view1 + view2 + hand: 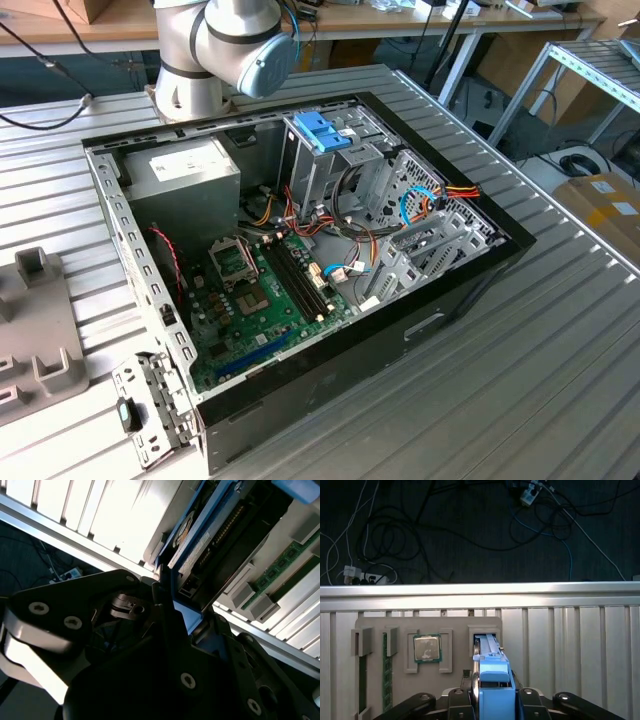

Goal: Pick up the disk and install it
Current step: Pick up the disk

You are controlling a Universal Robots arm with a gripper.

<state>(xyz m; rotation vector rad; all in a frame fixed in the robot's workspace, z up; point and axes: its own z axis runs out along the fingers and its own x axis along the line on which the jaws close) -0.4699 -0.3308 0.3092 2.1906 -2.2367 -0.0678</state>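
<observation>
1. Jaws: the black two-finger gripper (494, 692) is closed onto the flat silver-grey metal disk (494, 677) in its light-blue plastic carrier frame. One finger presses each broad side, and no gap shows in the first wrist view.
2. Writing: in the second wrist view a white printed label (197, 545) runs along the disk's face. Its print cannot be made out.
3. Orientation: the disk stands on edge. Its long axis runs straight from the fingers into a rectangular slot at one corner of the beige moulded plastic tray (420, 625), and its far end sits in that slot.
4. Appearance: the blue frame caps the gripped end and edges both long sides, with grey metal showing between them.
5. Neighbours: the slot lies just beside the recess holding a square silver processor chip (426, 647). Green memory sticks (385, 675) lie in grooves towards the tray's opposite side.
6. Support: the tray rests on the ribbed silver metal table (570, 645), near the table's edge rail.
7. Exterior view: an open black computer case (420, 330) lies near the middle of the table.
</observation>
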